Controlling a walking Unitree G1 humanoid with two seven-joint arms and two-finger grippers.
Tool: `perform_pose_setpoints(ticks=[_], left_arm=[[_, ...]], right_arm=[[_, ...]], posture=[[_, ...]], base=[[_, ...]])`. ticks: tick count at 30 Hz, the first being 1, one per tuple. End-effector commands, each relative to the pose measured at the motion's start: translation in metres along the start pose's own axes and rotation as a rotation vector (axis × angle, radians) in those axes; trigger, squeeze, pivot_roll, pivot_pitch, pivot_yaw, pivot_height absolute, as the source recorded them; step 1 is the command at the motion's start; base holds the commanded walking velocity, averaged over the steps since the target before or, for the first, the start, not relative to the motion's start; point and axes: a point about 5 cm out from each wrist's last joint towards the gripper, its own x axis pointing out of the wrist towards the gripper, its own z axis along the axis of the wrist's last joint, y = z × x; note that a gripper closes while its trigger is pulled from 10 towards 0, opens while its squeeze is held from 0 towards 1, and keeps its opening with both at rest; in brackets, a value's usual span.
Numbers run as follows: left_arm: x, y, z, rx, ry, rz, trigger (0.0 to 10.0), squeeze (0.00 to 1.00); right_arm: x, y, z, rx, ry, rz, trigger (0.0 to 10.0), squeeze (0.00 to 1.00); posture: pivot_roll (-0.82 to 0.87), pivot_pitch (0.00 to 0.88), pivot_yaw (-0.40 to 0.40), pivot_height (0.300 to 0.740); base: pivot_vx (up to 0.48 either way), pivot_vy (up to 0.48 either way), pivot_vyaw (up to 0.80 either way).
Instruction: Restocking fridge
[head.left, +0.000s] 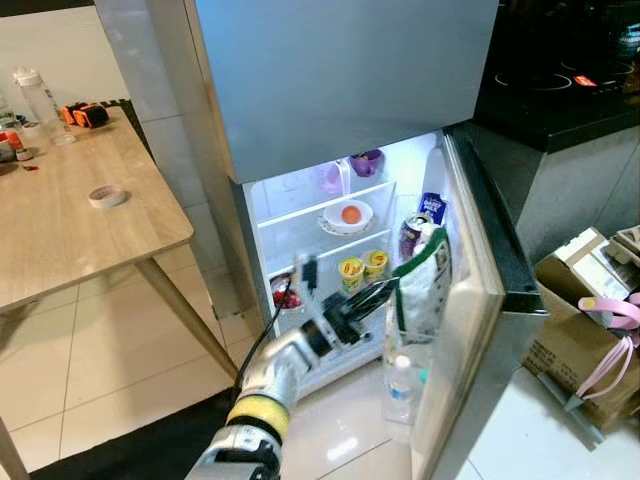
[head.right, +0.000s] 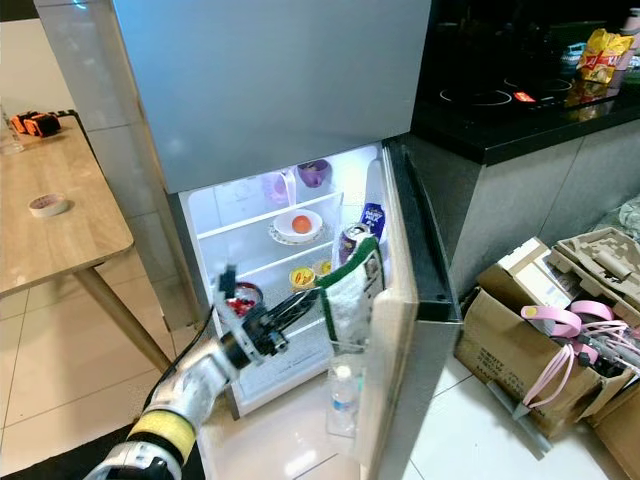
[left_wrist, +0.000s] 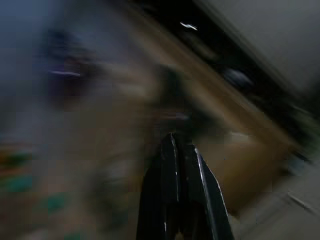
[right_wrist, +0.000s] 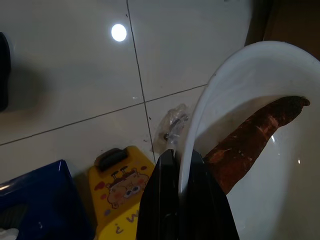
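Observation:
The fridge (head.left: 340, 80) stands with its lower door (head.left: 480, 300) swung open. My left gripper (head.left: 388, 288) reaches into the lit compartment, its fingers together, tips at a green and white bag (head.left: 425, 280) on the door shelf. A can (head.left: 410, 235) and a blue carton (head.left: 432, 207) stand behind the bag. A water bottle (head.left: 400, 390) sits in the lowest door shelf. The left wrist view is blurred. My right gripper (right_wrist: 182, 160) is shut on the rim of a white bowl (right_wrist: 235, 65) holding a reddish-brown sweet potato (right_wrist: 250, 135), low over the tiled floor.
Fridge shelves hold a plate with an orange (head.left: 347, 216), two yellow cups (head.left: 351, 270) and a purple cup (head.left: 366, 160). A wooden table (head.left: 60, 230) stands left, cardboard boxes (head.left: 580, 330) right. Below the bowl lie a yellow packet (right_wrist: 120, 190) and a blue pack (right_wrist: 35, 200).

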Motion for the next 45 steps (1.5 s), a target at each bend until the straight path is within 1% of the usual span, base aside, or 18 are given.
perform_pose_setpoints(ticks=[1, 3, 4, 6, 7, 9, 10, 11, 14, 16, 18, 21, 22, 27, 29, 32, 41, 45], left_arm=[[-0.013, 0.012, 0.008, 0.011, -0.045, 0.085, 10.0, 0.0], [-0.04, 0.032, 0.02, 0.01, -0.107, 0.246, 10.0, 0.0], [-0.04, 0.032, 0.02, 0.01, -0.107, 0.246, 10.0, 0.0], [-0.072, 0.05, 0.027, 0.006, -0.156, 0.421, 10.0, 0.0], [-0.072, 0.05, 0.027, 0.006, -0.156, 0.421, 10.0, 0.0], [-0.102, 0.063, 0.026, -0.008, -0.168, 0.586, 10.0, 0.0], [-0.102, 0.063, 0.026, -0.008, -0.168, 0.586, 10.0, 0.0], [-0.114, 0.067, 0.022, -0.017, -0.164, 0.657, 10.0, 0.0], [-0.123, 0.07, 0.018, -0.024, -0.159, 0.713, 10.0, 0.0], [-0.152, 0.075, 0.002, -0.051, -0.122, 0.874, 10.0, 0.0], [-0.152, 0.075, 0.002, -0.051, -0.122, 0.874, 10.0, 0.0], [-0.183, 0.076, -0.021, -0.083, -0.057, 1.035, 10.0, 0.0], [-0.183, 0.076, -0.021, -0.083, -0.057, 1.035, 10.0, 0.0], [-0.205, 0.072, -0.04, -0.124, -0.017, 1.124, 10.0, 0.0], [-0.207, 0.071, -0.042, -0.125, -0.007, 1.132, 10.0, 0.0], [-0.217, 0.068, -0.053, -0.124, 0.057, 1.18, 10.0, 0.0], [-0.224, 0.067, -0.059, -0.108, 0.094, 1.226, 10.0, 0.0], [-0.223, 0.066, -0.062, -0.097, 0.12, 1.213, 10.0, 0.0]], right_arm=[[0.0, -0.001, 0.002, 0.019, -0.006, -0.014, 10.0, 0.0], [0.0, -0.003, 0.003, 0.021, -0.015, -0.032, 10.0, 0.0], [0.0, -0.003, 0.003, 0.021, -0.015, -0.032, 10.0, 0.0], [0.001, -0.006, 0.003, 0.041, -0.018, -0.054, 10.0, 0.0], [0.001, -0.006, 0.003, 0.041, -0.018, -0.054, 10.0, 0.0], [0.001, -0.009, 0.002, 0.056, -0.015, -0.068, 10.0, 0.0], [0.001, -0.009, 0.002, 0.056, -0.015, -0.068, 10.0, 0.0], [0.001, -0.009, 0.001, 0.063, -0.018, -0.067, 10.0, 0.0], [0.001, -0.008, 0.002, 0.073, -0.025, -0.061, 10.0, 0.0], [0.0, -0.007, 0.008, 0.096, -0.068, -0.036, 10.0, 0.0], [0.0, -0.007, 0.008, 0.096, -0.068, -0.036, 10.0, 0.0], [0.001, -0.012, 0.007, 0.119, -0.073, -0.041, 10.0, 0.0], [0.001, -0.012, 0.007, 0.119, -0.073, -0.041, 10.0, 0.0], [0.001, -0.014, 0.004, 0.127, -0.058, -0.05, 10.0, 0.0], [0.001, -0.014, 0.004, 0.13, -0.056, -0.048, 10.0, 0.0], [0.001, -0.009, 0.003, 0.144, -0.031, -0.02, 10.0, 0.0], [0.0, -0.003, 0.005, 0.15, -0.032, 0.005, 10.0, 0.0], [0.0, -0.002, 0.007, 0.133, -0.045, 0.011, 10.0, 0.0]], posture=[[-0.08, 0.0, 0.033, 0.74], [-0.07, 0.0, 0.033, 0.74], [-0.07, 0.0, 0.033, 0.74], [-0.07, 0.0, 0.031, 0.74], [-0.07, 0.0, 0.031, 0.74], [-0.07, 0.0, 0.032, 0.74], [-0.07, 0.0, 0.032, 0.74], [-0.07, 0.0, 0.029, 0.74], [-0.07, 0.0, 0.027, 0.74], [-0.07, 0.0, 0.02, 0.74], [-0.07, 0.0, 0.02, 0.74], [-0.07, 0.0, 0.014, 0.74], [-0.07, 0.0, 0.014, 0.74], [-0.07, 0.0, 0.009, 0.74], [-0.07, 0.0, 0.009, 0.74], [-0.07, 0.0, 0.013, 0.74], [-0.07, 0.0, 0.009, 0.74], [-0.07, 0.0, 0.012, 0.74]], base=[[0.0, 0.0, 0.0], [0.0, 0.0, 0.0], [0.0, 0.0, 0.0], [0.0, 0.0, 0.0], [0.0, 0.0, 0.0], [0.0, 0.0, 0.0], [0.0, 0.0, 0.0], [0.0, 0.0, 0.0], [0.0, 0.0, 0.0], [0.0, 0.0, 0.0], [0.0, 0.0, 0.0], [0.0, 0.0, 0.0], [0.0, 0.0, 0.0], [0.0, 0.0, 0.0], [0.0, 0.0, 0.0], [0.0, 0.0, 0.0], [0.0, 0.0, -0.61], [0.0, 0.0, 0.0]])
